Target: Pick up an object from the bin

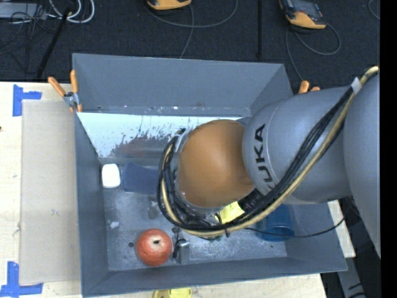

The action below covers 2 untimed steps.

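Note:
A red apple (153, 247) lies on the bin floor near the front left corner. My gripper (181, 248) pokes out from under the arm's orange cover just to the right of the apple, low over the floor and close beside it. The rest of the gripper is hidden by the cover. A flat blue-grey block (140, 178) lies behind it at the left, with a small white block (111, 176) to its left. A scrap of something yellow (230, 213) shows under the cover's right edge.
A blue cup (276, 226) lies at the right front of the bin, partly hidden under the arm. The arm and its cables cover the bin's middle and right. The bin's sloping walls close in on all sides.

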### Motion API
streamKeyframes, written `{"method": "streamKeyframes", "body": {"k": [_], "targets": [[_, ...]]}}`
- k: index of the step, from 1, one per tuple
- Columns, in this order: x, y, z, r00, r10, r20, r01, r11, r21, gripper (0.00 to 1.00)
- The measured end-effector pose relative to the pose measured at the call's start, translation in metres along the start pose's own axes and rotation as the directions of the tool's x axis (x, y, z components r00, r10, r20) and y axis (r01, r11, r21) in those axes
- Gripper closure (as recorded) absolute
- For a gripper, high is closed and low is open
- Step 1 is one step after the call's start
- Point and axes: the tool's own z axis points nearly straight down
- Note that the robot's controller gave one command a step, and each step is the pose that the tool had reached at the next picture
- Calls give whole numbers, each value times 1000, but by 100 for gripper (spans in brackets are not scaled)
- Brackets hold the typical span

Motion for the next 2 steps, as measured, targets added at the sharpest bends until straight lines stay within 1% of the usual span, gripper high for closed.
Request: {"method": "streamKeyframes", "body": {"k": [1, 2], "targets": [[-1, 8, 73, 987, -163, 6, 163, 987, 1, 0], [-4, 7, 91, 1000, 1, 26, -1, 1000, 0, 100]]}}
